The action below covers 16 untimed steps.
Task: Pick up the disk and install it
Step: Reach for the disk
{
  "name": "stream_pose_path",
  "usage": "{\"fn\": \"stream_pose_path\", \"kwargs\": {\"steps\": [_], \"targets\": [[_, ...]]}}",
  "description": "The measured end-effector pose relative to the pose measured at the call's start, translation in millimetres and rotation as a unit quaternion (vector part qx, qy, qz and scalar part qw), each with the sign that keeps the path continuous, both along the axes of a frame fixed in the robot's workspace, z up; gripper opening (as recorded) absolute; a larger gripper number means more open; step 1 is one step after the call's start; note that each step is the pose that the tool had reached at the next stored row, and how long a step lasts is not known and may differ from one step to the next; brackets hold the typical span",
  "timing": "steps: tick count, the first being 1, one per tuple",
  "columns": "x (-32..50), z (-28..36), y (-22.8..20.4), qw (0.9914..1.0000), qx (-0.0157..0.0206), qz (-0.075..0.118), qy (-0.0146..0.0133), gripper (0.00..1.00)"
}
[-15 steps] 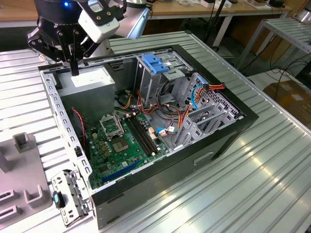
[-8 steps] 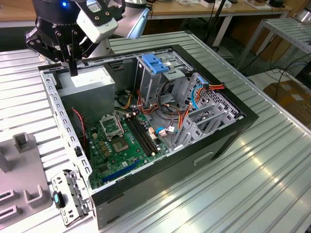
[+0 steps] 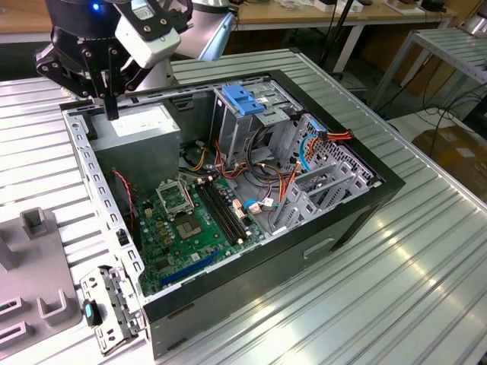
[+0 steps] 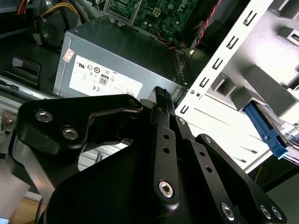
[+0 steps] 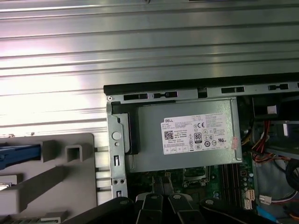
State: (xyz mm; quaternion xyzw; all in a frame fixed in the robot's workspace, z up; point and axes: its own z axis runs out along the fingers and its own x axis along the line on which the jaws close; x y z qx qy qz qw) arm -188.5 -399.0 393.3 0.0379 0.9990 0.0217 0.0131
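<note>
The disk shows as a blue side rail [image 4: 265, 129] with a silver edge beside it, resting on the grey fixture next to the computer case; in the first wrist view its blue rail [image 5: 18, 155] sits at the fixture's edge. My gripper [image 3: 112, 112] hangs over the case's far corner on the exterior view's left, above the grey power-supply box [image 3: 141, 125]. Its black fingers [image 4: 161, 100] are pressed together with nothing between them, and the gripper [image 5: 162, 185] points down at the power supply's inner edge. The gripper is well apart from the disk.
The open computer case [image 3: 342, 220] lies on a ribbed metal table [image 3: 396, 296]. Inside are a motherboard [image 3: 186, 228], cables, and a grey drive cage with a blue latch [image 3: 242, 99]. The grey fixture [image 3: 38, 274] stands at the exterior view's left.
</note>
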Motion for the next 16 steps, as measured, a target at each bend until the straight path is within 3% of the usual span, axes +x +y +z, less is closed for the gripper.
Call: {"fn": "stream_pose_path", "kwargs": {"steps": [11,14,16], "targets": [[-4.1,0.0,0.0,1.00000,-0.0006,0.000,0.0000,0.11],[-4.1,0.0,1.4,0.99992,-0.0127,0.000,0.0000,0.11],[-4.3,-0.1,1.3,0.99991,-0.0133,0.001,0.0001,0.11]]}}
